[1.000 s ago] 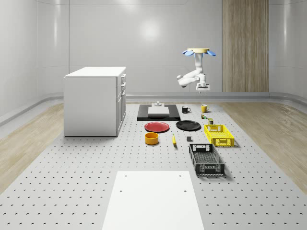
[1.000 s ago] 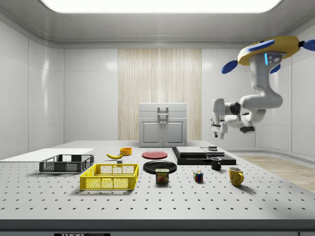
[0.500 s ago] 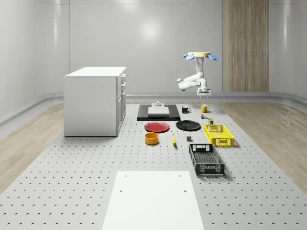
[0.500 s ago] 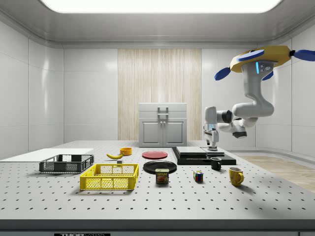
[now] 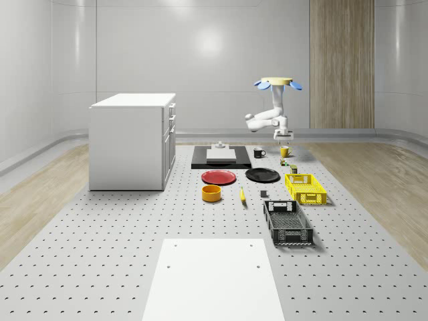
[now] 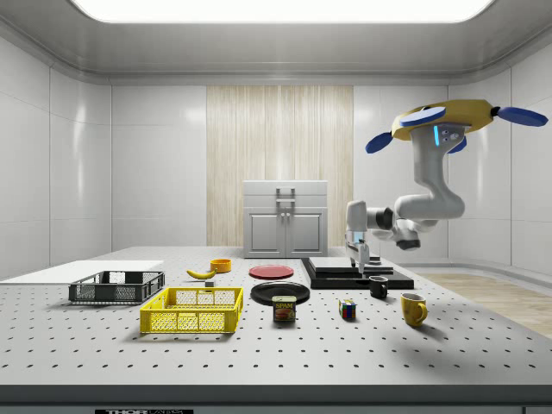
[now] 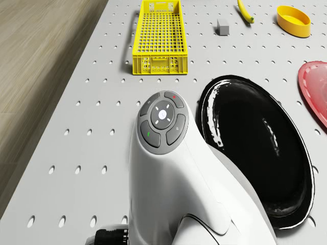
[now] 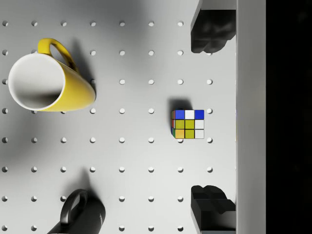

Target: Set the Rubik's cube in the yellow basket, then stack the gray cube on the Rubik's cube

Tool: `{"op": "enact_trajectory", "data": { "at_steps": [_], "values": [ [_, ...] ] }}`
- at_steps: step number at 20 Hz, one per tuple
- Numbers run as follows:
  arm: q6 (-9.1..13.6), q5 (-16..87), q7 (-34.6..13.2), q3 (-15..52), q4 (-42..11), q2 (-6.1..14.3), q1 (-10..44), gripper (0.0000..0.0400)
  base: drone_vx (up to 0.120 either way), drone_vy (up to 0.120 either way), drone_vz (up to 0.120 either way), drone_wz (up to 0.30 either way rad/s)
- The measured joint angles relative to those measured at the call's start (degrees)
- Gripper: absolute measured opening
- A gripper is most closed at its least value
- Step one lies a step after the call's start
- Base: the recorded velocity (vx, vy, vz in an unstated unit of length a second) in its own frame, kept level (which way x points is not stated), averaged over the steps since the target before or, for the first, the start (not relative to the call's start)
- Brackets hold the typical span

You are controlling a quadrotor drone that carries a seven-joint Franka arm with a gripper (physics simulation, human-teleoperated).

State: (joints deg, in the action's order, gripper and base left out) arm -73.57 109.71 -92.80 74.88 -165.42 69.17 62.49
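The drone has dropped lower over the last second and slid towards the Rubik's cube, so it now hovers above the far end of the bench, just beyond the cube. Its arm is folded down, and the gripper hangs well nearer the surface than it did. From the wrist view, the fingers are spread wide with nothing between them, and the Rubik's cube lies on the bench below, roughly centred in the gap. To my eye that means the approach is nearly done and a descent onto the cube comes next; nothing has been picked up yet.

The Rubik's cube sits between the yellow mug and the Spam tin, with the black mug close behind it. The yellow basket is further along, past the tin, and stands empty. The gray cube rests just beside the basket's far side.

Counting up: one Rubik's cube, one gray cube, two baskets (the yellow one and a black basket), two mugs, two plates (a black plate and a red plate), one yellow bowl, one banana, one tin.
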Motion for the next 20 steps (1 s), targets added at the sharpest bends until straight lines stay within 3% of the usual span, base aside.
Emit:
{"op": "enact_trajectory", "data": {
  "at_steps": [5,20],
  "values": [
    [-1.2,-0.7,-0.4,0.4,0.1,1.3,0.4,0.04,0.096,0.0,-0.12,0.0],
    [-4.5,-2.4,-1.3,1.3,0.3,4.9,1.4,0.04,0.019,-0.013,-0.12,0.0]
  ]
}}
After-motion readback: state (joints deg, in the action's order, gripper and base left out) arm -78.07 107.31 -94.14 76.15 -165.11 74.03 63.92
